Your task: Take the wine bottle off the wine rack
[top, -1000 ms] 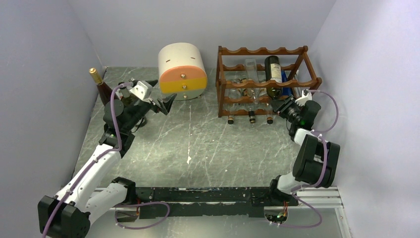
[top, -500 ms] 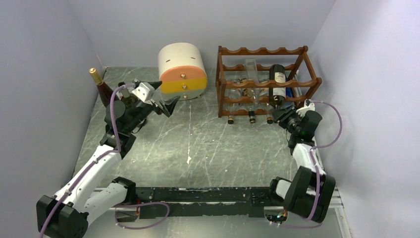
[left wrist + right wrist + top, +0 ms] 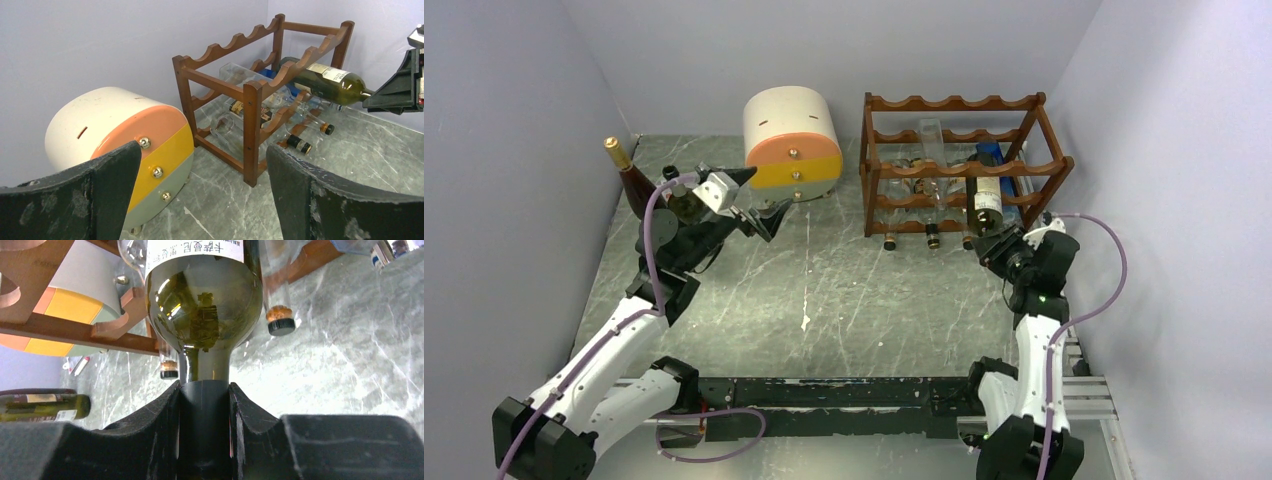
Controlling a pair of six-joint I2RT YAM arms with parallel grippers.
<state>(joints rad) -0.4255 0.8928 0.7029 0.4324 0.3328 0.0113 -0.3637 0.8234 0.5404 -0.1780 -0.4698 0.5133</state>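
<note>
Two arms sit bolted to a dark rail [image 3: 844, 392] at the near edge. Table [image 3: 874, 300]: grey-green stone pattern, pale veins, a white fleck near the middle.

Right gripper [image 3: 994, 243] is clamped on the neck of the wine bottle [image 3: 986, 197]. Green glass, pale label. The body lies across a front rail of the wine rack [image 3: 867, 165] at its right end, neck pointing out toward the near side.

Left gripper [image 3: 761, 190]: jaws spread wide, held above the table just before the cream-and-orange drawer unit [image 3: 792, 130].

Dark bottle [image 3: 631, 178] with a gold top stands at the far left. Pale lilac walls [image 3: 824, 40] close three sides.
</note>
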